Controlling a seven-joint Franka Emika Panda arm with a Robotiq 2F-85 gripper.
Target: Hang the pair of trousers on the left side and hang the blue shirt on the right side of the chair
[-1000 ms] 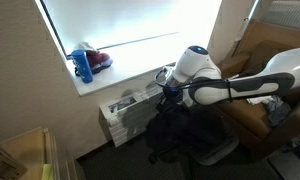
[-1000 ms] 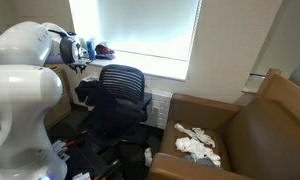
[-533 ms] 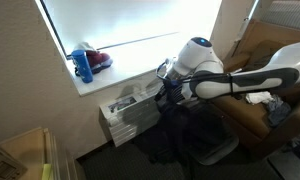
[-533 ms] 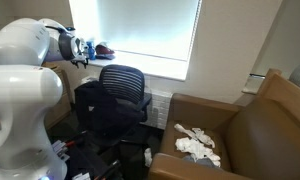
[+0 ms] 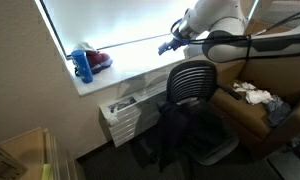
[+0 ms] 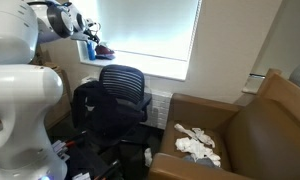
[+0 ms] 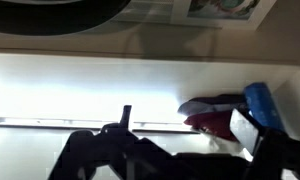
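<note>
- The gripper (image 5: 170, 46) is seen raised in front of the bright window, at about 11 o'clock from the mesh back of the chair (image 5: 194, 82) and well clear of it.
- In the wrist view the jaws are seen spread wide apart, and nothing is held between them.
- The pair of trousers (image 5: 176, 128) is draped in a dark heap over one side of the chair, at about 7 o'clock from the mesh back in an exterior view.
- The blue shirt (image 5: 278, 108) is seen lying on the seat of the brown armchair (image 5: 242, 118), at about 3 o'clock from the chair, just beside a white cloth (image 5: 252, 93).
- A blue bottle (image 5: 83, 66) is stood on the windowsill (image 5: 130, 72), at about 9 o'clock from the gripper, with a red object (image 5: 100, 60) touching it.
</note>
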